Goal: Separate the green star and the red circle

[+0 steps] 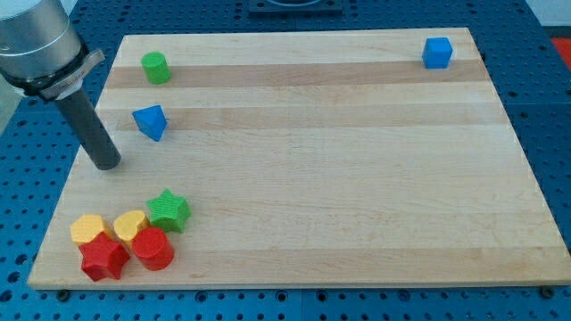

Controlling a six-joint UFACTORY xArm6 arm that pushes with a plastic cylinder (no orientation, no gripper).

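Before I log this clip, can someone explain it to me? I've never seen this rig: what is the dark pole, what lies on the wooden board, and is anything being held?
The dark pole is the end of a robot arm. It has no gripper; its lower end, my tip, only slides along the wooden board and pushes blocks, so nothing is held. There is one camera view, looking down at the board.

Near the view's bottom left is a cluster: the green star, the red circle just below it, two yellow blocks and a red star. My tip stands above that cluster, touching nothing. A blue triangular block and a green cylinder sit near the top left, a blue cube at the top right.
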